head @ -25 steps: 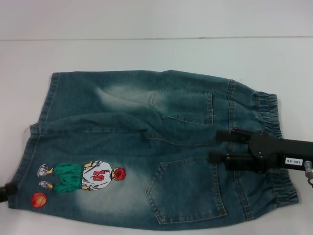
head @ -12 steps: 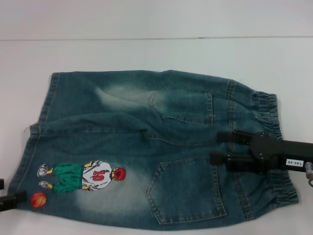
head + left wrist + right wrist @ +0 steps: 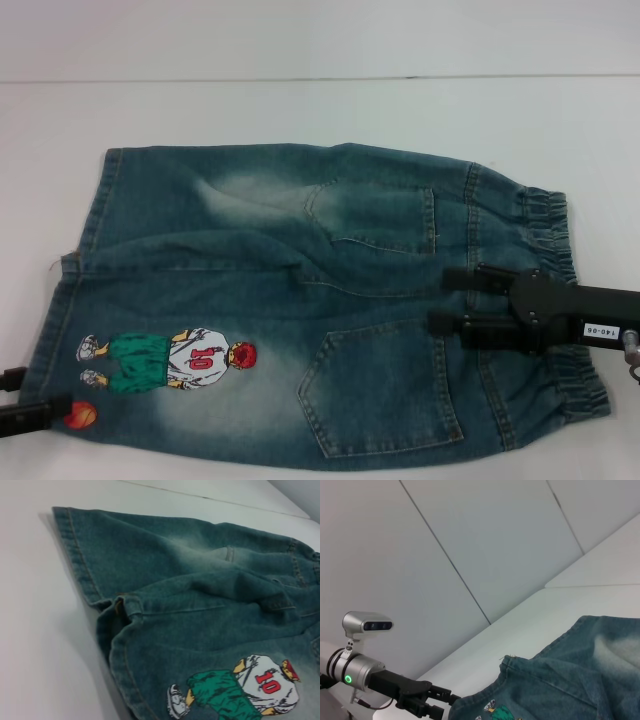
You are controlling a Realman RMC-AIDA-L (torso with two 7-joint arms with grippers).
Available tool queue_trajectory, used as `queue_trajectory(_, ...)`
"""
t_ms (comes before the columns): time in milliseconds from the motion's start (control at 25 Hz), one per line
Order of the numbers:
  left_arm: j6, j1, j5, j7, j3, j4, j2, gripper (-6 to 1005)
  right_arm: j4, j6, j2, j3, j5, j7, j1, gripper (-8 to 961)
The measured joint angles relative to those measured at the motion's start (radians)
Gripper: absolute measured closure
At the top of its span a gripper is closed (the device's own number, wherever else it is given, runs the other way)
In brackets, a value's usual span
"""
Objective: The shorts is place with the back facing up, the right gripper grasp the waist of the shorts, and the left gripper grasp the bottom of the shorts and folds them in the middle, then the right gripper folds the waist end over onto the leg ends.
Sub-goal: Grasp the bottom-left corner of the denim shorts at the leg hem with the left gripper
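Left tool: over the last second it has slid in from the frame's edge, and its fingers now overlie the hem corner beside the orange ball, partly covering the ball. The fingers appear apart, one above the other, not yet closed on cloth. Judgement: this is the approach to the bottom of the shorts, grasp still pending.

Right tool: unchanged across the second, hovering over the shorts between the two back pockets, near the elastic waist. Its fingers stand apart, gripping nothing. The waist grasp has not begun either.

The shorts lie flat on the white bench, back up, waist toward the robot's right, unmoved.

Views: the left wrist view shows the leg hems close up, with a raised fold at the crotch seam and the cartoon print, but none of its own fingers. The right wrist view shows the left tool side-on at the hem, with its silver cylinder, which the head view cuts off.
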Motion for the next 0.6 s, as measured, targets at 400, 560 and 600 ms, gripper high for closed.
queue_trajectory(400, 0.025, -0.014, -0.001, -0.005, 0.001, 0.011, 0.003, 79, -0.013, -0.038, -0.007, 0.011, 0.007, -0.019, -0.018, 15)
queue_trajectory(560, 0.030, -0.016, -0.002, -0.005, -0.001, 0.011, 0.007, 80, -0.014, -0.069, -0.012, 0.041, 0.014, -0.025, -0.030, 16)
queue_trajectory(600, 0.030, -0.016, -0.003, -0.005, -0.002, 0.011, 0.007, 80, -0.014, -0.073, -0.013, 0.046, 0.014, -0.023, -0.030, 17)
